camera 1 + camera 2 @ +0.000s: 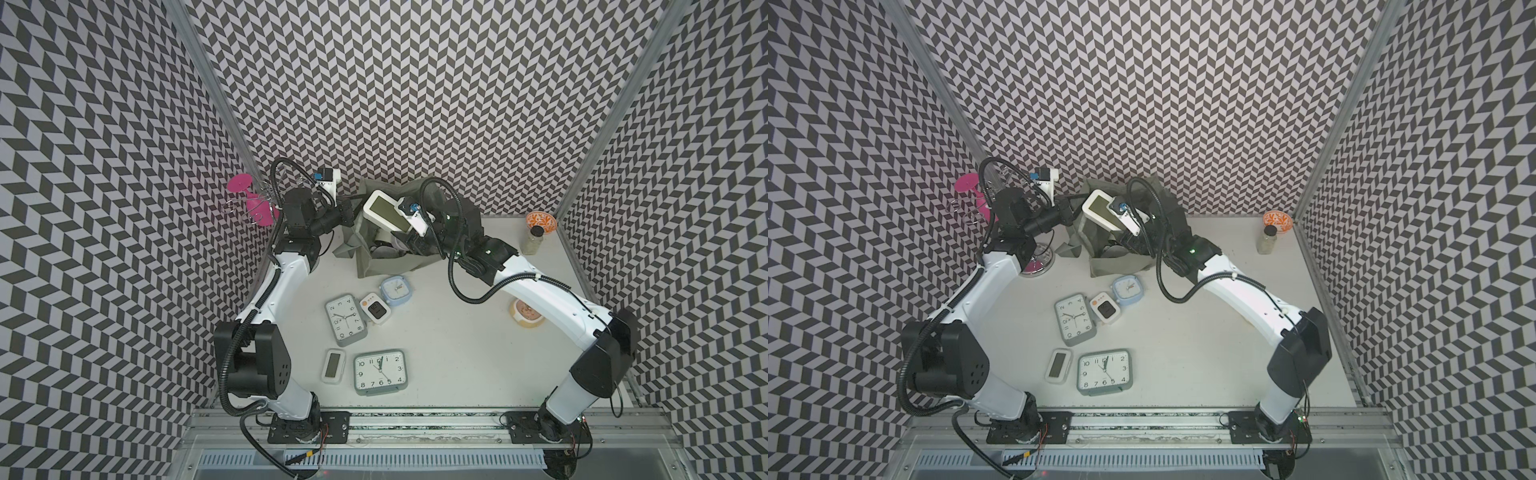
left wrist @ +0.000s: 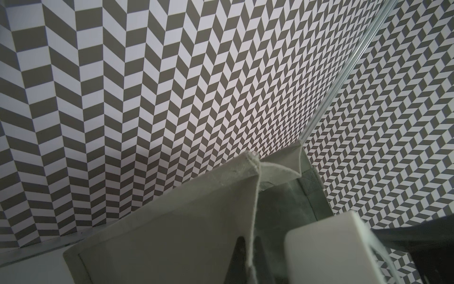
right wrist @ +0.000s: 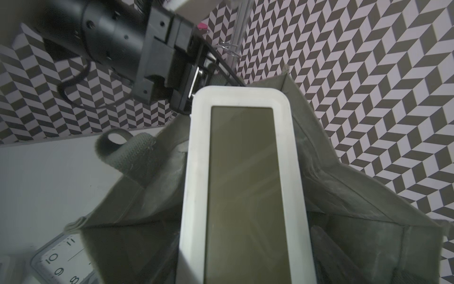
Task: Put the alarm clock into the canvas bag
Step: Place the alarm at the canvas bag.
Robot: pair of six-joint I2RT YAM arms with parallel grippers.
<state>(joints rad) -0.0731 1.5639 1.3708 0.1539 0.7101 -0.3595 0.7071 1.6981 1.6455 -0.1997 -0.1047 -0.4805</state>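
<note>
The canvas bag (image 1: 374,266) (image 1: 1113,266) (image 2: 172,233) (image 3: 356,196) stands open at the back of the surface (image 1: 449,353), close to the patterned wall. The left hand (image 1: 358,197) meets the bag's rim on its left side. Its jaws are pressed fully together on the fabric edge, holding that side of the mouth up.

The right hand (image 1: 398,237) comes in from the bag's right and holds the white digital alarm clock (image 1: 380,210) (image 1: 1100,210) (image 2: 326,250) (image 3: 243,184) by its near end, jaws spread wide around the case. The clock hangs in the air directly above the bag's open mouth. It is tilted with its blank screen facing up, and its far end is near the left hand. Whether it brushes the fabric cannot be told.

Other clocks lie flat in front of the bag. A light blue clock (image 1: 394,291) sits just beside the bag's near wall. Next to it is a white clock with an orange button (image 1: 374,307), and beside that a grey analogue clock (image 1: 345,320). Farther from the bag, a small white digital clock (image 1: 333,365) and a large grey analogue clock (image 1: 380,372) lie side by side.

Well to the bag's right, a dark-lidded jar (image 1: 534,241) stands just beside an orange patterned bowl (image 1: 538,220). To the bag's left is a pink stand with wire hooks (image 1: 249,203).
</note>
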